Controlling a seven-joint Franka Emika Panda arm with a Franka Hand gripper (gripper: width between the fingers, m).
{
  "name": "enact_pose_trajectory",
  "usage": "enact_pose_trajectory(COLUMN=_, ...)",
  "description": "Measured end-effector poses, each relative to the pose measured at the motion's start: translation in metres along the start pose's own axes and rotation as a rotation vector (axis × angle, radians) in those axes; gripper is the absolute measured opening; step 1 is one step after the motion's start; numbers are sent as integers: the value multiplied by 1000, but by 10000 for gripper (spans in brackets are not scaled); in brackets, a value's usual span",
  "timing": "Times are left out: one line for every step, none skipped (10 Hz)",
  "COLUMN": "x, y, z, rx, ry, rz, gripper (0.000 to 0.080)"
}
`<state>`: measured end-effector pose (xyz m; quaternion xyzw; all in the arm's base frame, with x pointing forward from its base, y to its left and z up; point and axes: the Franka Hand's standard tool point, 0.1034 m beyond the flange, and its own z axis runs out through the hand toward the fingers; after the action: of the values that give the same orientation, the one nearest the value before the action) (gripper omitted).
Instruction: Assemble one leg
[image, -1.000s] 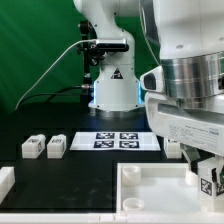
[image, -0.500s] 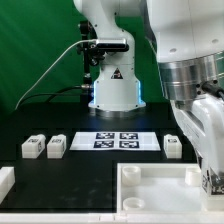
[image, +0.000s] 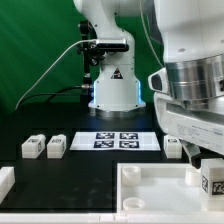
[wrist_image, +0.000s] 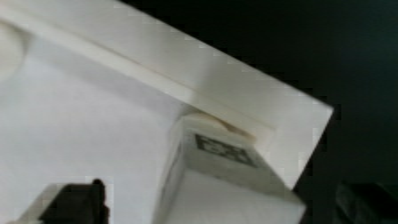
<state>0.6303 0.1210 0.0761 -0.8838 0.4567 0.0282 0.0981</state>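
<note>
White plastic fills most of what I can see near the gripper (image: 203, 158): the wrist housing crowds the exterior view's right side, and just under it a leg (image: 213, 180) with its black-and-white tag stands at the near right corner of the big rimmed panel (image: 150, 190). Half a second ago the arm's body covered that spot and the leg was barely visible at the frame's edge; now the arm has swung so the block shows plainly beneath it. To my eye that means the leg is being seated or twisted into the panel's corner, so the step looks well under way.

In the wrist view the two dark fingertips (wrist_image: 71, 203) sit spread to either side of the leg (wrist_image: 228, 160), but whether they pinch it or stand clear of it I cannot tell.

Three other legs wait on the black table: two (image: 32, 147) (image: 56, 147) side by side toward the exterior view's left, one (image: 173, 147) just beyond the marker board (image: 115, 140).

The joint between leg and panel is hidden, the wrist picture is blurred, and the panel is cut off at the frame's lower edge.
</note>
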Motion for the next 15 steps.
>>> enact_pose_trajectory(x=1, y=1, z=1, rx=-2, ry=0, rz=-52, gripper=648)
enact_pose_trajectory(x=2, y=2, z=1, rx=-4, ry=1, rz=-200, gripper=648)
enact_pose_trajectory(x=3, y=3, z=3, rx=-14, ry=7, rz=-371, gripper=648)
enact_pose_trajectory(x=6, y=5, z=6, rx=-38, ry=24, rz=-576, gripper=648)
enact_pose_trajectory(x=9, y=5, z=6, rx=-78, ry=45, rz=-850, gripper=648)
enact_pose_trajectory(x=7, y=4, z=6, rx=-90, ry=53, rz=-913, gripper=648)
enact_pose_trajectory(x=8, y=5, z=6, rx=-89, ry=51, rz=-910, gripper=648)
enact_pose_trajectory(x=8, y=5, z=6, rx=-88, ry=52, rz=-889, gripper=538)
enact_pose_trajectory(x=7, y=5, z=6, rx=-85, ry=53, rz=-833, gripper=391)
enact_pose_trajectory(x=6, y=4, z=7, rx=-75, ry=54, rz=-701, gripper=391)
enact_pose_trajectory(x=7, y=3, z=7, rx=-64, ry=52, rz=-593, gripper=292)
enact_pose_trajectory(x=9, y=2, z=6, rx=-53, ry=43, rz=-445, gripper=292)
enact_pose_trajectory(x=10, y=2, z=6, rx=-50, ry=34, rz=-290, gripper=292)
enact_pose_trajectory(x=9, y=3, z=6, rx=-40, ry=22, rz=-126, gripper=292)
enact_pose_trajectory(x=8, y=3, z=6, rx=-32, ry=15, rz=23, gripper=292)
